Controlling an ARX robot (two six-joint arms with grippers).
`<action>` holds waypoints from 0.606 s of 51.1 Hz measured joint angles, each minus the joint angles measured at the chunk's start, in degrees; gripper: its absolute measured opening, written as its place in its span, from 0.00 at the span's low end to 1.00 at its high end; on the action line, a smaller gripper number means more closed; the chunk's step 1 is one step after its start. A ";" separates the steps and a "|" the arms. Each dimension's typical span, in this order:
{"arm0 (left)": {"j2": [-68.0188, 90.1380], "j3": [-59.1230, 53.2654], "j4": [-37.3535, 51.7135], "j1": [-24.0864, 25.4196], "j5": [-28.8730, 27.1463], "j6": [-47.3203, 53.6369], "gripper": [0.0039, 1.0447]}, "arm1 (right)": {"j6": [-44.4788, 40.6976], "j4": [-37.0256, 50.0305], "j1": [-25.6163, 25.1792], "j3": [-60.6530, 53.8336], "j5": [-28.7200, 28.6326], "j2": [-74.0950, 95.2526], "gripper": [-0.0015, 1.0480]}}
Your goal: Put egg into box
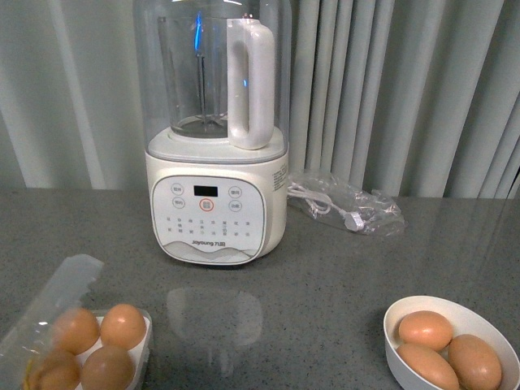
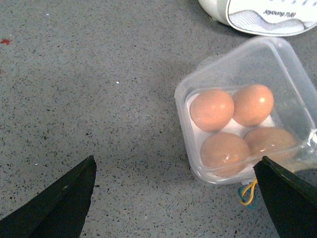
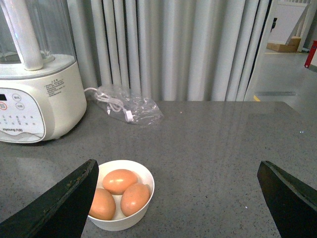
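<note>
The clear box stands at the near left with its lid open to the left. Four orange-brown eggs fill its hollows. In the left wrist view the box holds the four eggs, with yellow and blue bands at its edge. My left gripper is open and empty above the table beside the box. My right gripper is open and empty, next to a white bowl. All eggs look alike. Neither arm shows in the front view.
A round white bowl with three eggs sits at the near right; it also shows in the right wrist view. A white blender stands at the middle back. A clear bag with a white cable lies beside it. Curtains hang behind.
</note>
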 joint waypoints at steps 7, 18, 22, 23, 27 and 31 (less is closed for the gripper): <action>-2.80 4.98 -6.03 5.79 7.06 -7.15 0.94 | 0.00 0.00 0.00 0.00 0.00 0.00 0.93; -7.54 9.46 -14.67 13.00 14.53 -12.48 0.94 | 0.00 0.00 0.00 0.00 0.00 0.00 0.93; -8.11 9.46 -15.52 13.29 13.88 -10.93 0.94 | 0.00 0.00 0.00 0.00 0.00 0.00 0.93; -8.11 9.46 -15.54 13.31 13.86 -10.62 0.94 | 0.00 0.00 0.00 0.00 0.00 0.00 0.93; -8.09 9.46 -15.54 13.33 13.86 -9.99 0.94 | 0.00 0.00 0.00 0.00 0.00 0.00 0.93; -8.09 9.46 -15.54 13.31 13.86 -9.70 0.94 | 0.00 0.00 0.00 0.00 0.00 0.00 0.93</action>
